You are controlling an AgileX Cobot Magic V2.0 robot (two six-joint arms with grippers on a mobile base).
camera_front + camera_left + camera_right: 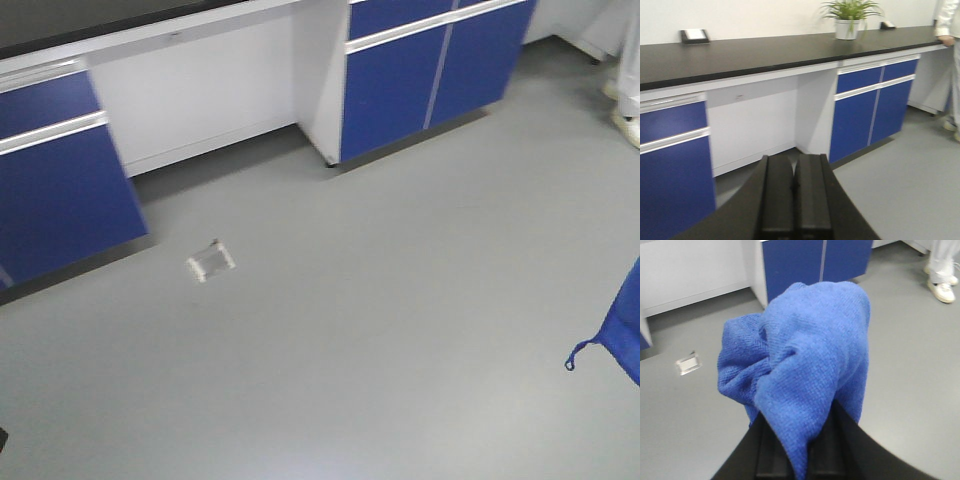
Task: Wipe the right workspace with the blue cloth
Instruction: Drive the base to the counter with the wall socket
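The blue cloth (800, 355) is bunched up and pinched between the black fingers of my right gripper (799, 440), held in the air above the grey floor. A corner of the same cloth (620, 335) hangs in at the right edge of the front view; the gripper itself is out of that view. My left gripper (794, 185) is shut and empty, its two black fingers pressed together, pointing toward the counter cabinets. The workspace surface does not show in any view.
Blue-fronted cabinets (430, 70) under a black counter (765, 52) with a potted plant (849, 20). A small clear floor fitting (211, 261) lies on the grey floor, also in the right wrist view (688, 363). A person in white stands at far right (940, 275).
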